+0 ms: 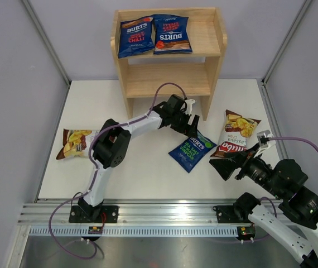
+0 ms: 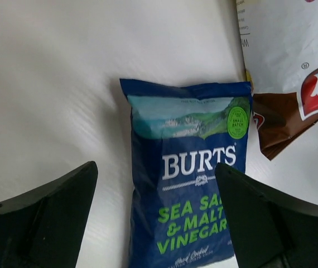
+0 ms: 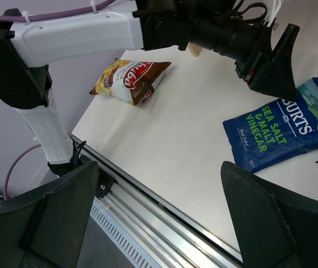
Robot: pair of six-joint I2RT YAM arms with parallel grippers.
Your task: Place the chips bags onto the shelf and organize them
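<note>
Two red-lettered BURTS bags [image 1: 154, 34] lie side by side on the top tier of the wooden shelf [image 1: 215, 42]. The green-lettered BURTS bag [image 1: 192, 149] lies flat on the table. My left gripper [image 1: 191, 124] hovers open just above its far end; in the left wrist view the bag [image 2: 187, 184] lies between the spread fingers of that gripper [image 2: 156, 223]. One Chuba bag [image 1: 235, 134] lies right of it, another [image 1: 76, 142] at the far left. My right gripper [image 1: 221, 161] is open and empty by the right Chuba bag's near end.
The shelf's lower tier [image 1: 167, 81] holds nothing. A metal rail [image 1: 159, 215] runs along the table's near edge. Grey walls close in both sides. In the right wrist view the left arm [image 3: 81, 33] reaches across above the table.
</note>
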